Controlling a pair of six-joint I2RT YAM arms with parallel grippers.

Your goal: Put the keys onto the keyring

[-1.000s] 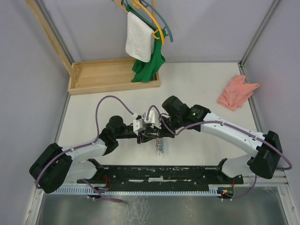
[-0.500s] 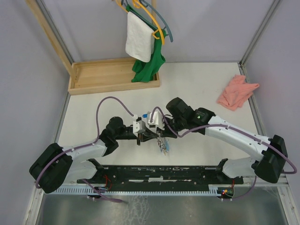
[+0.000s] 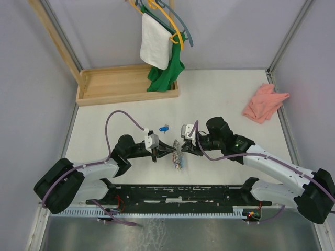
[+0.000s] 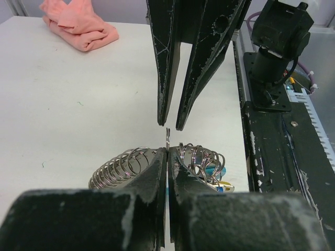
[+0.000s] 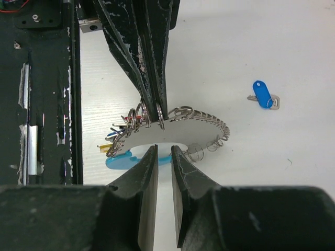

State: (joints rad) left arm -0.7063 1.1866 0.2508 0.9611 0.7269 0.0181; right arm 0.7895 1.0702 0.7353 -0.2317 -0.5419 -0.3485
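Note:
A blue-headed key [image 3: 164,128] [image 5: 263,96] lies alone on the white table, behind the two grippers. A fanned bunch of metal keyrings [image 3: 178,159] [image 4: 123,166] [image 5: 201,116] rests between the arms, with small coloured tags at one end. My left gripper [image 3: 169,150] [image 4: 168,151] [image 5: 155,107] is shut on one thin keyring [image 4: 168,137] that stands upright out of the bunch. My right gripper [image 3: 181,148] [image 4: 171,125] [image 5: 164,149] faces it tip to tip, just short of the bunch. Its jaws are a little apart, with nothing between them.
A pink cloth [image 3: 264,102] [image 4: 78,26] lies at the far right of the table. A wooden tray [image 3: 125,83] with hung towels [image 3: 156,34] above it stands at the back. The black base rail [image 3: 183,193] runs along the near edge.
The left gripper has shut on the keyring. The right gripper has opened and drawn back to the right, uncovering the blue key on the table.

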